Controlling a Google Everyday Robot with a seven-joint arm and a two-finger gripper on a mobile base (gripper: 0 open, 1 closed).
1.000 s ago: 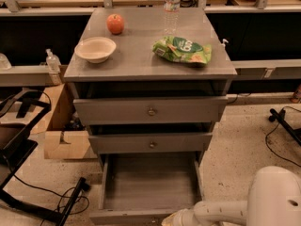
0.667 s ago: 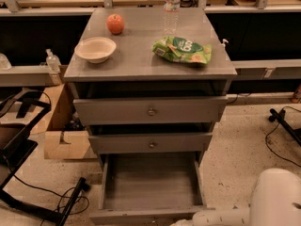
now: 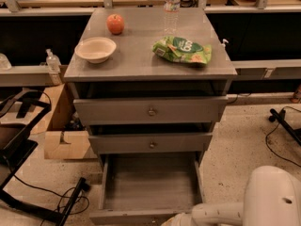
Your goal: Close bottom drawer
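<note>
A: Where is the gripper (image 3: 181, 219) to be found?

B: It is seen at the very bottom edge of the camera view, at the end of the white arm (image 3: 263, 201) that reaches in from the lower right. Most of it is cut off by the edge, so whether it is open or closed, or has hold of anything, cannot be told.

A: And the bottom drawer (image 3: 149, 187)?

B: It is pulled far out of the cabinet (image 3: 141, 62) toward the camera. Its front panel lies along the bottom edge of the view, with its long axis running left to right. The gripper is placed at the right part of that panel, touching it or just beside it; which of the two cannot be made out.

A: What does the coming move turn on?

B: The drawer slides straight away from the camera. A push from the gripper is judged to be needed along that line, against the front panel. Since the contact is off to the right, some skewing of the drawer could be expected.

A: Is anything kept in the drawer?

B: Nothing is seen in it; only the bare grey floor is shown. The middle drawer (image 3: 150, 143) and top drawer (image 3: 150, 110) above it are partly pulled out, and their contents are hidden.

A: And farther back?

B: On the top, a bowl (image 3: 95, 49) that looks empty, a green chip bag (image 3: 182, 50), an apple (image 3: 115, 23) and a water bottle (image 3: 172, 4) are set well apart.
</note>
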